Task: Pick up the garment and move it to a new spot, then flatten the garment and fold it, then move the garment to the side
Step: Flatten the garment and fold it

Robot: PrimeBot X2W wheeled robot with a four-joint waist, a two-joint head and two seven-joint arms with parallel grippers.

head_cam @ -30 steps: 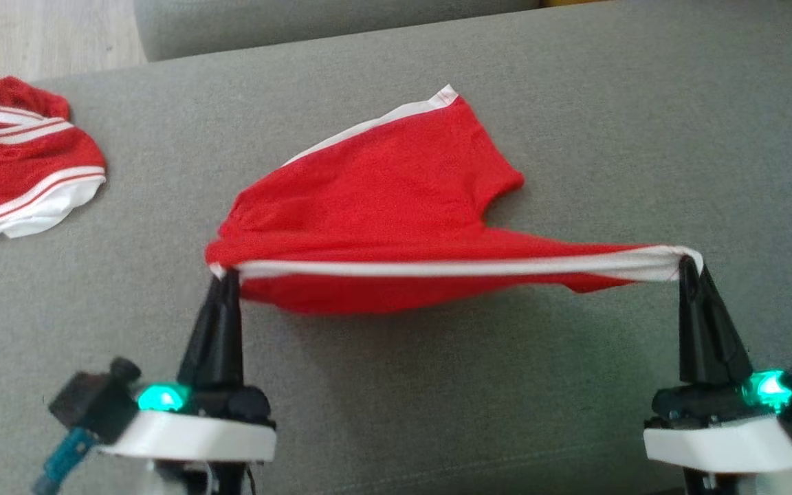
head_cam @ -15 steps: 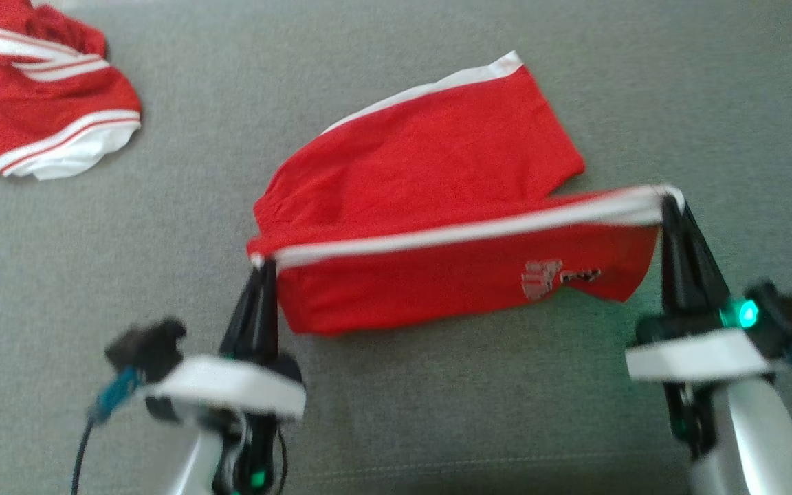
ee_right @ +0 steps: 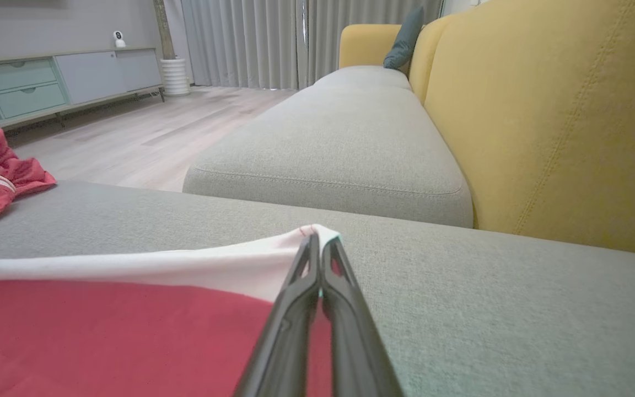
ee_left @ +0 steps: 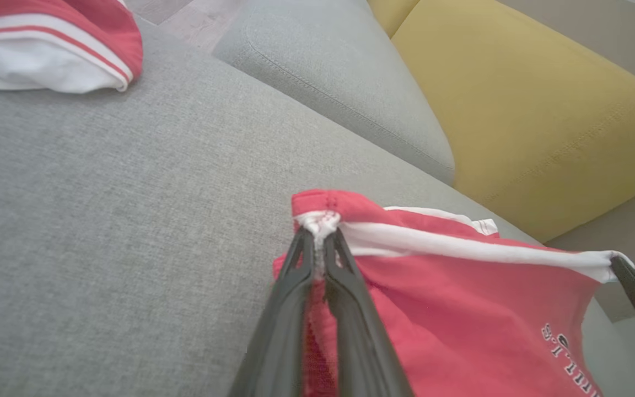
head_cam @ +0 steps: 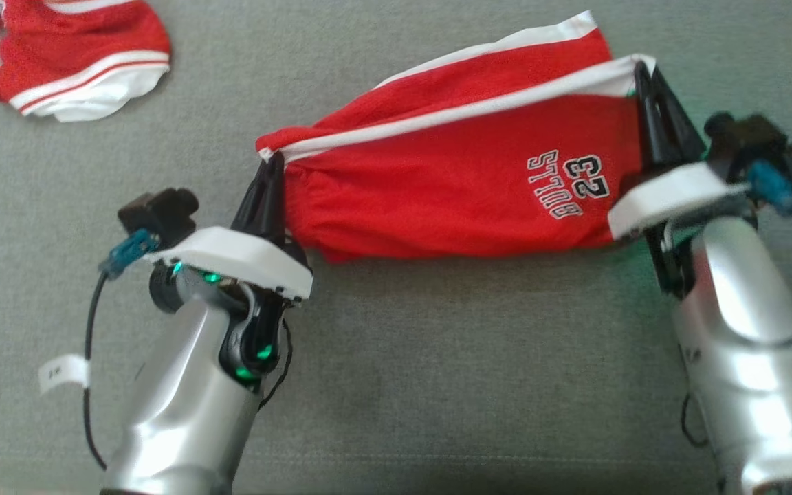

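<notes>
Both arms have reached farther out since a second ago. They have carried the white-striped edge of the red Bulls shorts (head_cam: 451, 185) over toward the far leg, whose white hem corner now lies just beside the right gripper's (head_cam: 640, 69) tips. The front panel has turned to face the head camera, and its "BULLS 23" print reads sideways.

The left gripper (head_cam: 269, 165) is pinched tight on the waistband end of that stripe, at 9 o'clock of the shorts. In the left wrist view its fingers (ee_left: 345, 275) clamp a bunched white seam. The right gripper is clamped on the stripe's hem end, at 2 o'clock of the shorts, with white cloth nipped between its closed tips in the right wrist view.

The stripe is stretched taut between the two grippers. The red panel hangs from it toward 6 o'clock, above the grey sofa seat (head_cam: 437, 371). A second red-and-white garment (head_cam: 86, 62) lies crumpled on the same seat at 10 o'clock, well apart. A yellow backrest (ee_right: 543, 110) stands beyond the seat in the right wrist view.
</notes>
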